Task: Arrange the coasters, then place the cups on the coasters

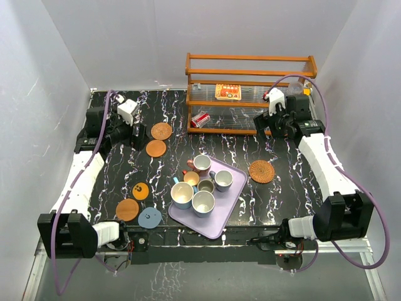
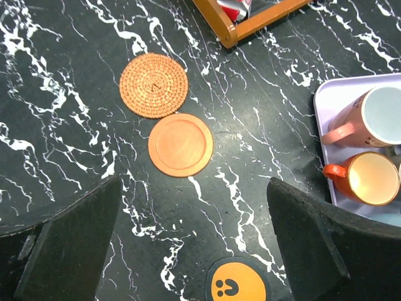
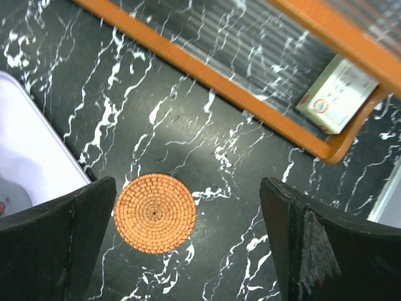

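Grey-blue coaster (image 1: 150,218) lies nearest, just beside a plain orange coaster (image 1: 127,209), with the dotted coaster (image 1: 140,190) slightly farther. To their right, six cups (image 1: 182,194) crowd the lilac tray (image 1: 220,216). My left claw (image 2: 194,244) hangs wide open and empty; beyond it an orange disc (image 2: 180,145) touches a rattan coaster (image 2: 153,85). My right claw (image 3: 188,238) gapes empty over another rattan coaster (image 3: 155,213), with the wooden rack (image 3: 207,80) behind.

rattan coasters (image 1: 161,131): 2
plain orange coasters (image 1: 156,148): 2
dotted orange coaster (image 1: 140,190): 1
grey-blue coaster (image 1: 150,218): 1
cups (image 1: 203,203): 6
lilac tray (image 1: 217,223): 1
wooden rack (image 1: 250,73): 1
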Motion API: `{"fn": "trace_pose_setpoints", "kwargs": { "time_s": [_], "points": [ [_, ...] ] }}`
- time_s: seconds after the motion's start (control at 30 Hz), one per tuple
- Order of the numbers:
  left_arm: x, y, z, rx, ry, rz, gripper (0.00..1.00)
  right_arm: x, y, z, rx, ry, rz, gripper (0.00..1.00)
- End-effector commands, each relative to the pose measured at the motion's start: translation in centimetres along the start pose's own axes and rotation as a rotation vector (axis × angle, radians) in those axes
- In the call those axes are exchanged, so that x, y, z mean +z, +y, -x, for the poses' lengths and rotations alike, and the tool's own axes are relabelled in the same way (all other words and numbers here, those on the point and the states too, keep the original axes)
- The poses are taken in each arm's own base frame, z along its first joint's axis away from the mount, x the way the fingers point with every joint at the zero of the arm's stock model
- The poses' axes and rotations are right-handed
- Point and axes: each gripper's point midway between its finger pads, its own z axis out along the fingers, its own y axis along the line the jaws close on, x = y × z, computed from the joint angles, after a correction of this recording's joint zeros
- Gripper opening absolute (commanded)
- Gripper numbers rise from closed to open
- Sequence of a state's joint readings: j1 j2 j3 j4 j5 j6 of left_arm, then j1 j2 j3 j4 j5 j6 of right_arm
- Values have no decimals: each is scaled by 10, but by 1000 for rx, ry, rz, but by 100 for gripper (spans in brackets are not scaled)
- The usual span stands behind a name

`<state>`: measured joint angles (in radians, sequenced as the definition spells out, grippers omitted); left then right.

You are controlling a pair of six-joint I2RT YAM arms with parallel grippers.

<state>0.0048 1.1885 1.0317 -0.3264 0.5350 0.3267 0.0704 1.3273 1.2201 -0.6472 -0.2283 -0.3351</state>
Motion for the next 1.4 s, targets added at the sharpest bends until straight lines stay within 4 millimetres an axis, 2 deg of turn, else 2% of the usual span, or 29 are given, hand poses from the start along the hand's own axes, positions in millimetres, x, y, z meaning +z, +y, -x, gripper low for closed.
{"fn": "trace_pose_setpoints", "kwargs": {
  "time_s": [0.0, 0.17, 0.3, 0.43, 0.67, 0.87, 1.07, 1.17, 1.33, 1.37],
  "points": [
    [8, 2, -10, 8, 12, -19, 99, 9, 12, -12, -76, 10, 50, 98],
    [16, 4, -24, -7, 37, -14, 99, 22, 27, -48, -119, 103, 87, 98],
    [21, 7, -37, -8, 65, -6, 99, 33, 35, -85, -184, 214, 76, 98],
    [24, 8, -42, -15, 74, -4, 99, 45, 41, -121, -266, 322, 40, 98],
    [25, 7, -43, -20, 73, -12, 99, 63, 40, -156, -312, 414, 35, 96],
    [24, 6, -41, -14, 63, -13, 99, 80, 38, -165, -335, 442, 42, 94],
    [23, 6, -42, -7, 63, -10, 99, 107, 41, -148, -319, 421, 78, 91],
    [22, 5, -42, -7, 61, -11, 99, 126, 53, -141, -320, 417, 122, 88],
    [22, 5, -44, -8, 63, -10, 99, 160, 84, -135, -344, 423, 187, 80],
    [22, 4, -44, -6, 62, -9, 99, 166, 90, -128, -342, 411, 200, 78]
  ]
}}
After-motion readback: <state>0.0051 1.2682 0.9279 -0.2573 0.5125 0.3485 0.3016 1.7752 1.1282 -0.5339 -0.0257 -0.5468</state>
